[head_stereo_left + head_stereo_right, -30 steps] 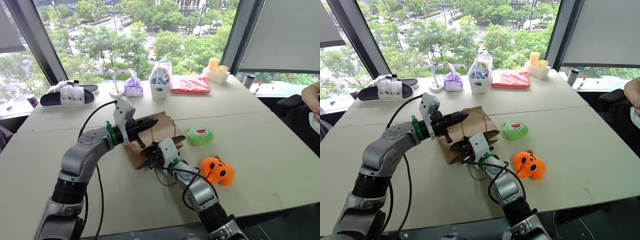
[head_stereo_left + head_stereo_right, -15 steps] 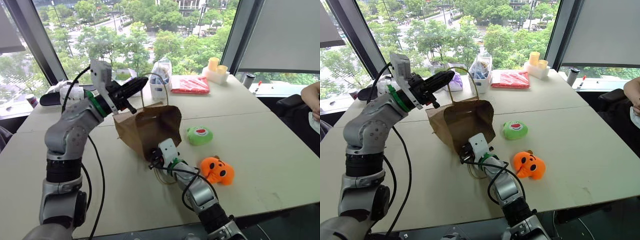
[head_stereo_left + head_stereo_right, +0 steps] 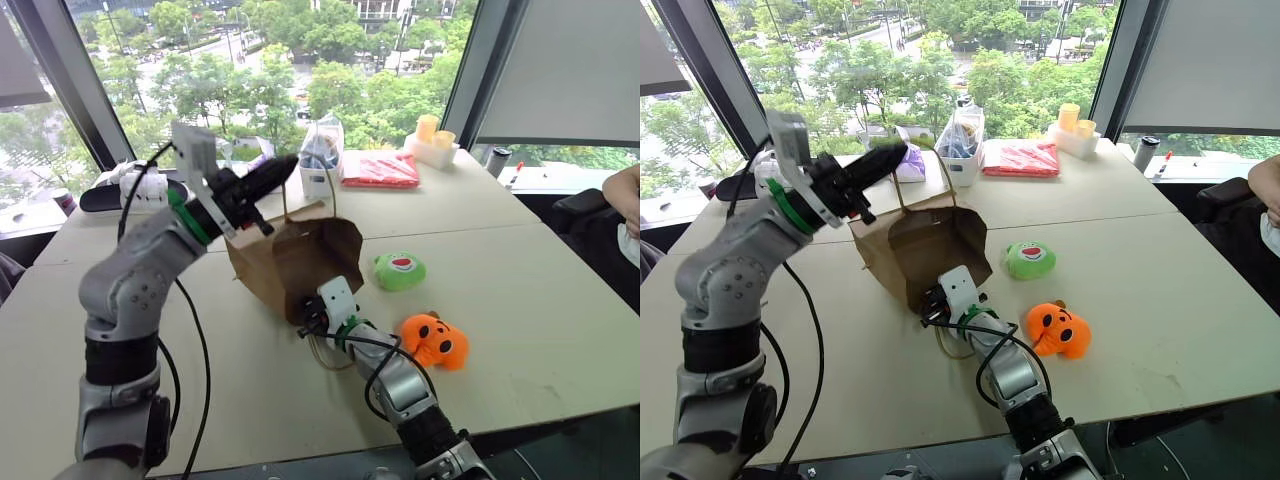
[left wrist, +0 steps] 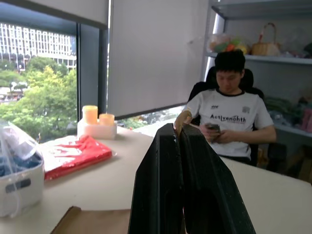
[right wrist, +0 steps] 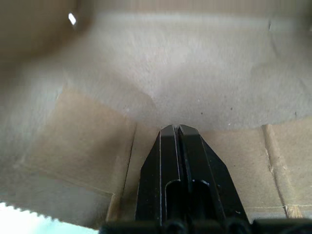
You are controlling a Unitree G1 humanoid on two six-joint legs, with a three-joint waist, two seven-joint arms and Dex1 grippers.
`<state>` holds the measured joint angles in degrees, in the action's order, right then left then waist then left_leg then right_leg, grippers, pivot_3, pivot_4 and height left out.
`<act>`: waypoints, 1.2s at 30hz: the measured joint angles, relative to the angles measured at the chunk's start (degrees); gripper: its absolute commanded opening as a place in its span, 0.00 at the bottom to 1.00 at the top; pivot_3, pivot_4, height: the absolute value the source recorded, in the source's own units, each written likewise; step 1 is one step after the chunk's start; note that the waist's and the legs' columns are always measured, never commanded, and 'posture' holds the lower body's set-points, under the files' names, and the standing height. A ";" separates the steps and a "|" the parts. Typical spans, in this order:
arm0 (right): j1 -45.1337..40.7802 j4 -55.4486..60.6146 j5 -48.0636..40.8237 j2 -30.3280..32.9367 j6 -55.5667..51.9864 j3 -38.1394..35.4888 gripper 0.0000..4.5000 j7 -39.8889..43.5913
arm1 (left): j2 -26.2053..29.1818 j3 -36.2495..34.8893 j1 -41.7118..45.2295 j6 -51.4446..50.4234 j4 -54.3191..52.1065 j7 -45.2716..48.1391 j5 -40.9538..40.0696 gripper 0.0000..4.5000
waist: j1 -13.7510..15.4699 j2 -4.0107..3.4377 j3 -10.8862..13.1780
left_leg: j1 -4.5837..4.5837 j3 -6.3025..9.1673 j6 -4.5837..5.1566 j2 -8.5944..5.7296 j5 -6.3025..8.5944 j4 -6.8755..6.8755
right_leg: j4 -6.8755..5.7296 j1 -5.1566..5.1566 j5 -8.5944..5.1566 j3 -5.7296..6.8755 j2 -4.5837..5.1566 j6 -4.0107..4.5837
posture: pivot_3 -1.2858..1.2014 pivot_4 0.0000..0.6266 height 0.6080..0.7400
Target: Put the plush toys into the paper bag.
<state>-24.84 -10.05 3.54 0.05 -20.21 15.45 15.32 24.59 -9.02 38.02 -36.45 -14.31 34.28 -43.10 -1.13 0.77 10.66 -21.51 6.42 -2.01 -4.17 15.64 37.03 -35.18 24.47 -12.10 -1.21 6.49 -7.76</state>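
Paper bag (image 3: 295, 262) — now tilted on its side, lifted by left claw (image 3: 285, 166)

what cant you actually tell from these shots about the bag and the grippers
- Left gripper: whether its shut fingers pinch the paper bag's handle; the fingers cover that spot in the head views.
- Bag floor: mostly hidden by the wall in the head views.
- Person: cut off by the head view's edge.
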 measured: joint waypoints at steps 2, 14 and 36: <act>0.72 3.93 0.15 2.43 -2.11 0.06 0.00 1.37 | -0.10 1.81 -2.97 1.79 0.22 1.02 2.14 0.01 | 0.39 0.00 0.01 | -0.07 0.01 0.00 -0.01 0.00 0.04 | 0.04 0.01 0.00 0.01 0.00 0.00 | 0.52 0.24 1.00; 7.79 54.22 -15.60 25.82 -37.64 -13.39 0.98 18.28 | -0.59 3.86 -5.23 3.52 -1.68 3.41 3.68 0.00 | 0.55 0.05 0.02 | -0.13 0.04 0.12 0.00 0.06 0.06 | 0.13 -0.04 -0.01 0.05 0.04 -0.01 | 0.52 0.24 1.00; 23.23 39.93 -10.64 43.83 -29.12 -18.86 0.73 15.29 | -2.85 6.07 -6.77 3.18 -4.35 0.89 4.41 0.00 | 1.82 0.12 0.05 | -0.20 -0.24 0.20 -0.01 0.11 0.18 | 0.22 -0.11 -0.02 0.09 0.12 -0.01 | 0.52 0.24 1.00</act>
<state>-1.62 29.89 -7.10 43.87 -49.33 -3.42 30.61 21.75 -2.95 31.25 -33.27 -18.66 35.17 -38.68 0.68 0.89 10.70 -21.71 6.19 -1.82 -4.18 15.74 37.21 -34.96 24.36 -12.12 -1.12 6.62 -7.77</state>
